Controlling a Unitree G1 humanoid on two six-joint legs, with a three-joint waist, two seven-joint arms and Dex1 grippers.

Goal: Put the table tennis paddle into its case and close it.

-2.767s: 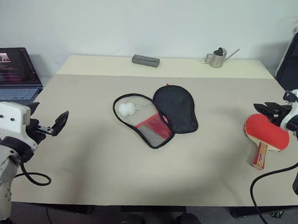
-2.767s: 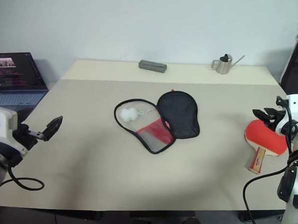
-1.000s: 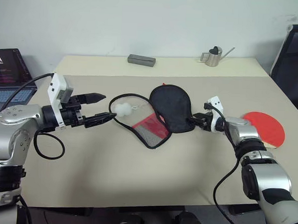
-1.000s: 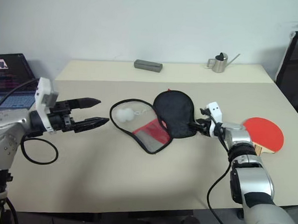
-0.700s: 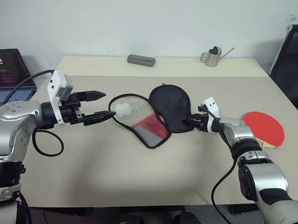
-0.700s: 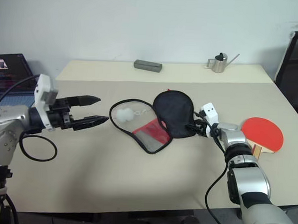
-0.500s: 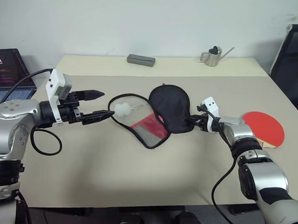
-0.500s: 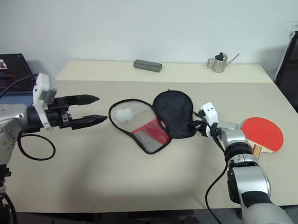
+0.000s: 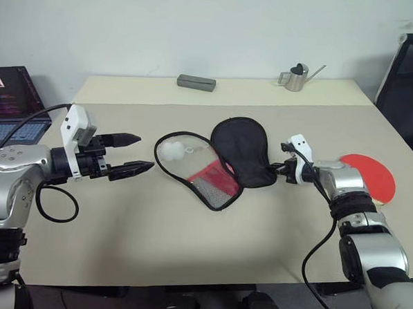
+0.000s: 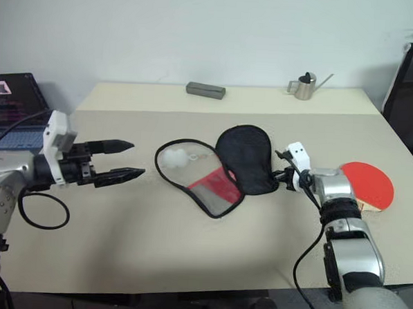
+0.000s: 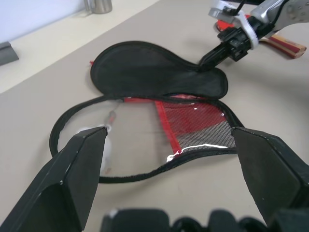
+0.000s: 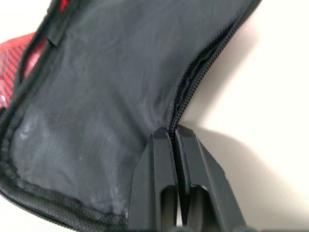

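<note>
The case point(image 9: 245, 149) lies open at the middle of the table, its black flap turned to the right and its clear, red-mesh half point(image 9: 202, 174) to the left, with white table tennis balls inside it. My right gripper point(image 9: 280, 170) is shut on the black flap's zip edge point(image 12: 186, 104) at its narrow end. The table tennis paddle point(image 9: 371, 175) lies red face up further right, behind that arm. My left gripper point(image 9: 144, 152) hovers open just left of the case, with nothing between its fingers point(image 11: 82, 164).
A grey block point(image 9: 196, 82) and a small metal watering can point(image 9: 294, 77) stand at the table's far edge. A laptop point(image 9: 8, 109) sits off the left side, and a black chair point(image 9: 411, 75) at the right. Bare table point(image 9: 188, 243) lies in front of the case.
My right gripper has shut on the black flap's edge and drawn it slightly to the right. The left gripper has stayed open in about the same place.
</note>
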